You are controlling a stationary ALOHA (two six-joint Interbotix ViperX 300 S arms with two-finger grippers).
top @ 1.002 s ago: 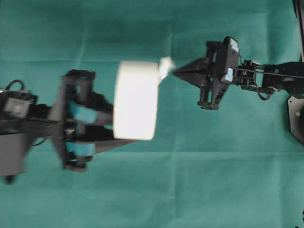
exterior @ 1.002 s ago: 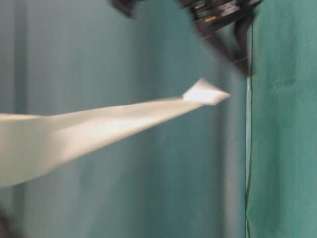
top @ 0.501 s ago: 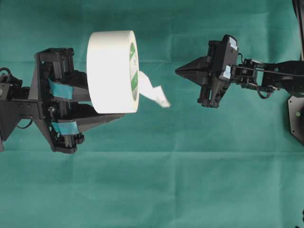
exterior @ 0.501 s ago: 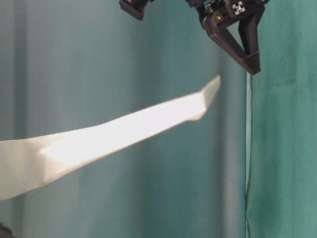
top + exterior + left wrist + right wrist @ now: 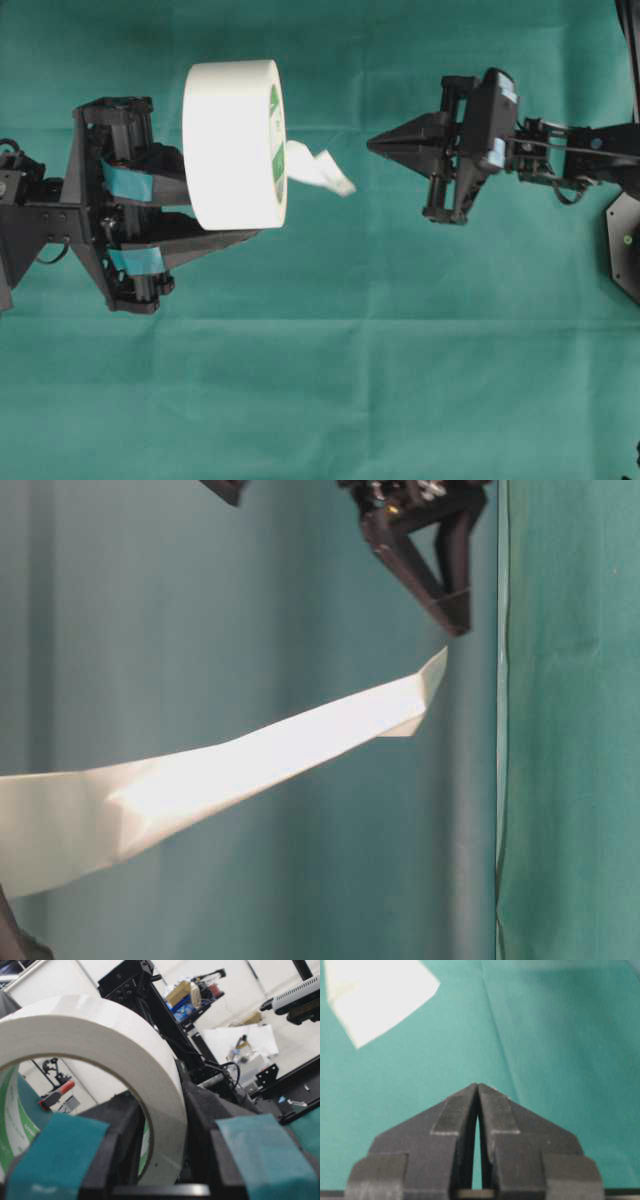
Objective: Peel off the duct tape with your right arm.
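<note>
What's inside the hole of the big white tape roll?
One left claw finger pokes inside the tape roll, gripping its wall. The green-printed core shows too. The rest is open, with the room showing through.

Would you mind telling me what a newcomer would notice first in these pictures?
The big white duct tape roll stands out, held up at the left by the left gripper, whose teal-taped fingers clamp its rim. A loose strip end trails from it toward the middle. Just right of that, apart from it, the right gripper points at the strip, jaws shut and empty, over the green cloth.

Green print on duct tape (image 5: 276, 140) core, seemingly illegible.
</note>
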